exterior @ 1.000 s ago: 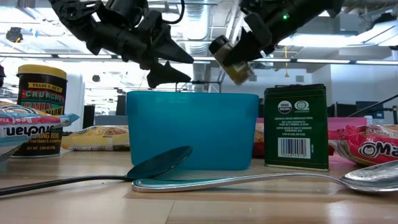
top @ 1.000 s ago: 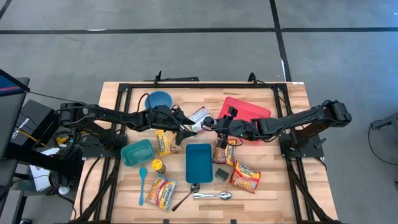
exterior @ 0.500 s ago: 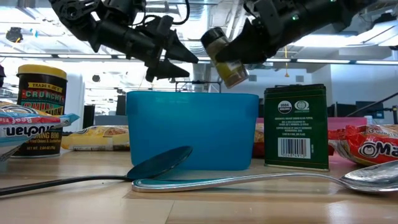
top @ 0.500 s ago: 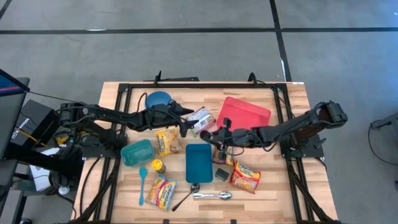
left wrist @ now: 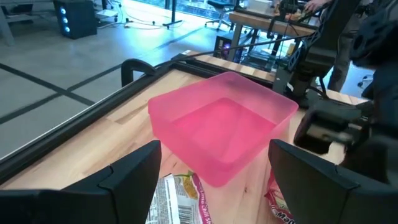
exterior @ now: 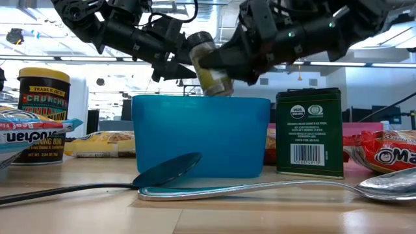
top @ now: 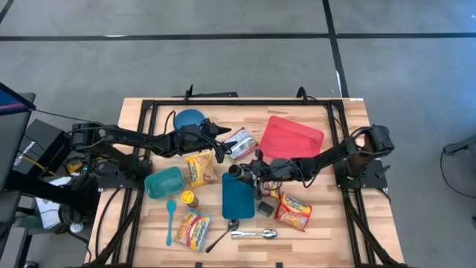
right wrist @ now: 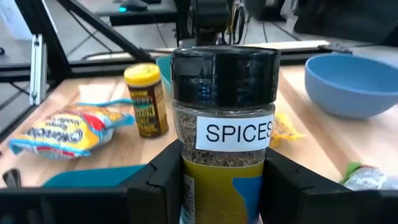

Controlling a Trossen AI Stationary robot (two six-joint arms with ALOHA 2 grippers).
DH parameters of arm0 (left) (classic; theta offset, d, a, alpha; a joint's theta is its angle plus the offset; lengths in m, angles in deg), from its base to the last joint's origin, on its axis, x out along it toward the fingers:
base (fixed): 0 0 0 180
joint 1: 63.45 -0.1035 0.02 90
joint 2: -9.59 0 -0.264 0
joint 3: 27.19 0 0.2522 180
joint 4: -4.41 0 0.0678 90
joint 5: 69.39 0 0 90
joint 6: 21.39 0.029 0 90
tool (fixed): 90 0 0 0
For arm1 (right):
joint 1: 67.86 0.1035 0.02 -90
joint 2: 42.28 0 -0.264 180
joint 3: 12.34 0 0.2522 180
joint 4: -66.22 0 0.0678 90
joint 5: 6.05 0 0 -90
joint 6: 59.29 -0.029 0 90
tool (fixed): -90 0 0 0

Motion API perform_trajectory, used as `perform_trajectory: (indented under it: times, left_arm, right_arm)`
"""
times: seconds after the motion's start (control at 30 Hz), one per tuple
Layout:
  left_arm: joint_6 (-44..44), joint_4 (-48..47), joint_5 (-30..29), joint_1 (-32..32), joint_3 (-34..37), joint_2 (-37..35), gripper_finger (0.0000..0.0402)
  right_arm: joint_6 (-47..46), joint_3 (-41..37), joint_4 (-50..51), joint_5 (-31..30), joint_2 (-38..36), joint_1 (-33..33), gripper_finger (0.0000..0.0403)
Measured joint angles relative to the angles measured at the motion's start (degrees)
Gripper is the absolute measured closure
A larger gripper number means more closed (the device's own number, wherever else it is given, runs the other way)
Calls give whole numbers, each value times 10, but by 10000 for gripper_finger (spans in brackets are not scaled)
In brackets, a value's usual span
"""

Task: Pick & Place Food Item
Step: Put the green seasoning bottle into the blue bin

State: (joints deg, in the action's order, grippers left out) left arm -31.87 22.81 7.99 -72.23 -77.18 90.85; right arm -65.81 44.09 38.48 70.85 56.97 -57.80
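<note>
Half done, I judge: right tool (top: 239,170) clamps the spice jar (right wrist: 224,124) above the blue bin (top: 238,195), release still left; left tool (top: 220,138) hovers open nearby.

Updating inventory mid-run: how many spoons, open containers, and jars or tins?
Spoons: 3 (teal spoon, black spoon, metal spoon)
Containers: 4 (blue bowl, red bin, teal tub, teal tray)
Jars and tins: 3 (spice jar, yellow-lidded jar, green tin)
Total: 10

Even overhead light, soft shadows, backlit low view
</note>
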Motion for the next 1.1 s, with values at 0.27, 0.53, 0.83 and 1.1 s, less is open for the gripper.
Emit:
perform_trajectory:
  times: [0.27, 0.53, 0.83, 1.1]
  left_arm:
    - [0, 2, 0, 0, 0, 0, 109]
    - [-1, 2, 0, 0, 0, 0, 109]
    - [-1, 2, 0, 0, 0, 0, 109]
    - [-5, 2, 0, 0, 0, 0, 109]
  right_arm:
    - [0, 12, -80, 13, 77, 6, 256]
    - [10, 50, -79, 13, 136, 3, 253]
    - [11, 59, -73, 13, 156, -4, 253]
    - [10, 59, -67, 15, 156, -9, 253]
